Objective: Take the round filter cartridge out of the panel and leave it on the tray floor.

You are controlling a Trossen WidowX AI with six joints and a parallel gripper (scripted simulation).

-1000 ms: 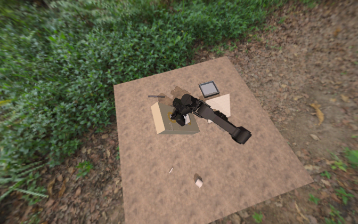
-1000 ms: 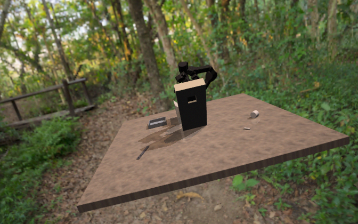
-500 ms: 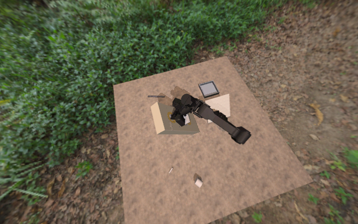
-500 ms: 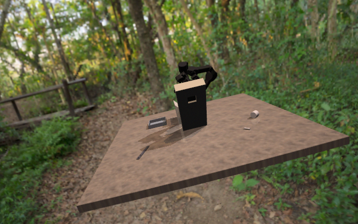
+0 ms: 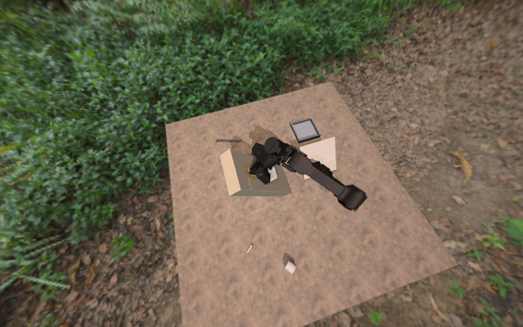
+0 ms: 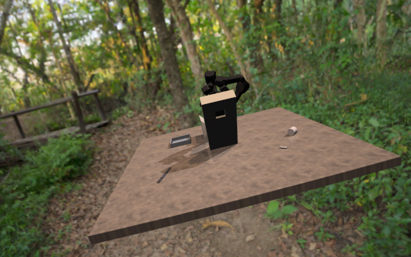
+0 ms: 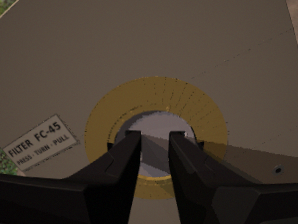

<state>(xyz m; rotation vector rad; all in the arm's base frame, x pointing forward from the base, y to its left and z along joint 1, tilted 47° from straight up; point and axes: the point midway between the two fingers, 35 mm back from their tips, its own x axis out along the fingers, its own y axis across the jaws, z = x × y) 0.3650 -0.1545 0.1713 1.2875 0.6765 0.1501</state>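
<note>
The round grey filter cartridge (image 7: 162, 121) sits inside the yellow ring (image 7: 100, 115) on the face of the service panel (image 7: 150, 40) (image 5: 239, 162) (image 6: 222, 132). My gripper (image 7: 154, 136) is shut on the cartridge, with its fingertips at the cartridge's face. The fingers hide the two slots and part of the face, and how deep the tips reach cannot be told. In the exterior view the panel hides the fingertips. The tray (image 5: 309, 138) (image 6: 180, 144) is low and dark-rimmed, stands beside the panel, and holds nothing that I can see.
A pale board (image 5: 324, 150) (image 6: 203, 127) stands beside the panel. A thin dark bar (image 5: 227, 141) (image 6: 164, 174) lies behind the panel. A short pale cylinder (image 5: 289, 266) (image 6: 292, 130) and a small peg (image 5: 249, 247) (image 6: 283, 147) lie on the other side. A filter label (image 7: 40, 142) is left of the ring.
</note>
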